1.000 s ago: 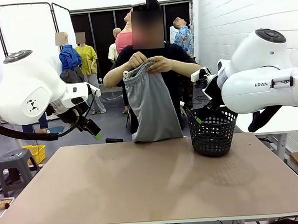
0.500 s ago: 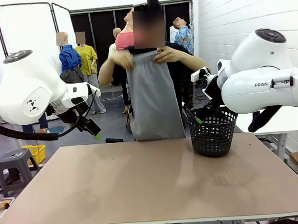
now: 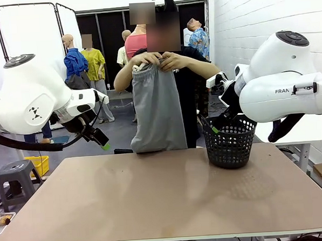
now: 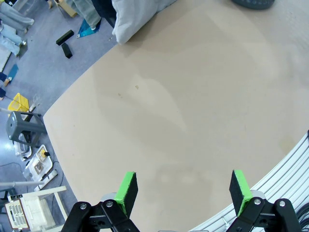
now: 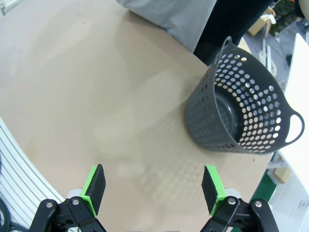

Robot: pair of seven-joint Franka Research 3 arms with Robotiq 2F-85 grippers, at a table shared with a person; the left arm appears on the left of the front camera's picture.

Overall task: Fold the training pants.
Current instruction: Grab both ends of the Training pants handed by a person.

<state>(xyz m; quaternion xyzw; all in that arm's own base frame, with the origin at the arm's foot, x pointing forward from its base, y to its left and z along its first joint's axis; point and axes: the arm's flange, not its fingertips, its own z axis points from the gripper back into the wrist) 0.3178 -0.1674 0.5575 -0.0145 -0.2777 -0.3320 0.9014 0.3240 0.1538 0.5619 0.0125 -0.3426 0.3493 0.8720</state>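
A person at the far side of the table holds the light grey training pants (image 3: 157, 107) up by the waistband with both hands (image 3: 160, 60); the pants hang down, their lower end just over the table's far edge. The same grey cloth (image 4: 137, 17) appears at the top of the left wrist view and again as grey cloth (image 5: 169, 17) in the right wrist view. My left gripper (image 3: 103, 143) hangs above the table's left side, and in its own view the left gripper (image 4: 182, 189) is open and empty. My right gripper (image 3: 215, 127) sits by the basket; the right gripper (image 5: 153, 186) is open and empty too.
A black mesh basket (image 3: 229, 141) stands on the table's far right, empty as the basket (image 5: 241, 116) appears from above. The tan tabletop (image 3: 165, 196) is bare in front of both arms. A grey stool (image 3: 15, 179) and a yellow bin (image 3: 38, 163) stand on the floor at left.
The person has lowered the pants from chest-high spread to a bunched hold, shifting them slightly to the left. Neither arm has moved.
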